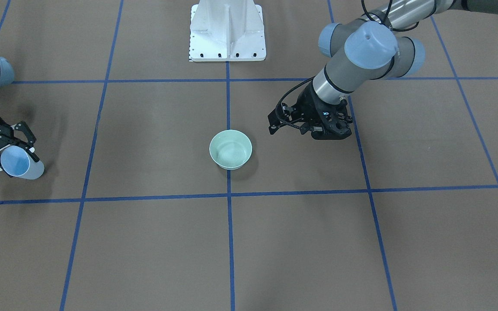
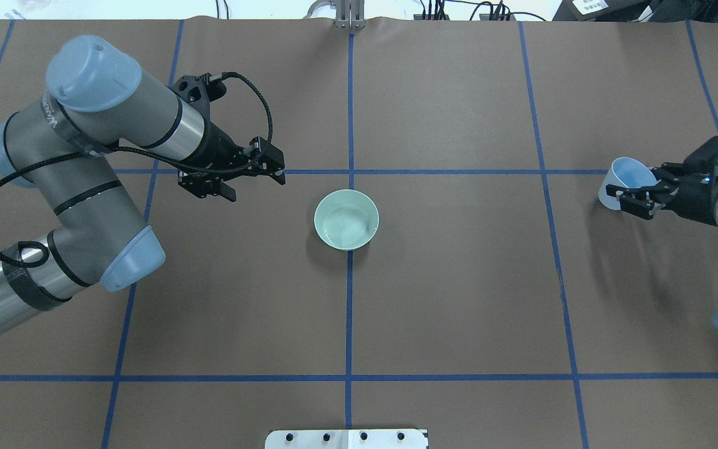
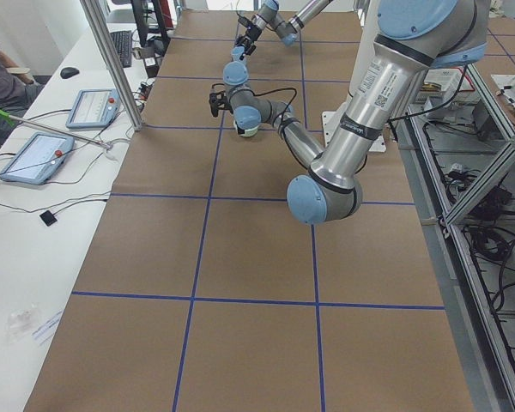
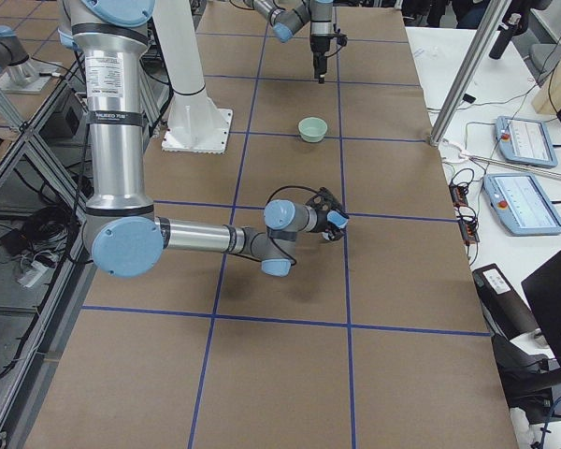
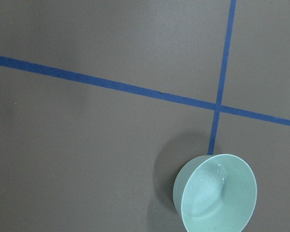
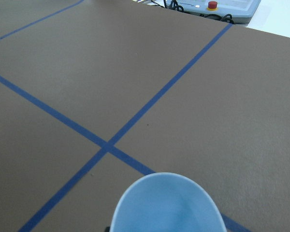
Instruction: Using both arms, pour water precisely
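robotics lab. left arm (image 2: 116, 125) and right arm (image 4: 112, 140), industrial type, work over table (image 2: 459, 293) covered in brown paper with blue tape grid. white base plate (image 1: 227, 39) with bolts at table edge. control tablets (image 3: 36, 156) with red stop buttons lie on white side bench (image 3: 17, 283) among loose wires. metal frame posts (image 3: 112, 60) at bench edge. keyboard (image 3: 120, 47), mouse (image 3: 69, 73), monitor (image 4: 553, 299) nearby. cable bundles (image 4: 33, 238) sit in racking beside table.

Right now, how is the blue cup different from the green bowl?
The cup is light blue; the bowl is pale green. The right gripper holds the cup; the bowl sits free on the table. The cup is off to the side; the bowl is in the middle. Both are open-topped.
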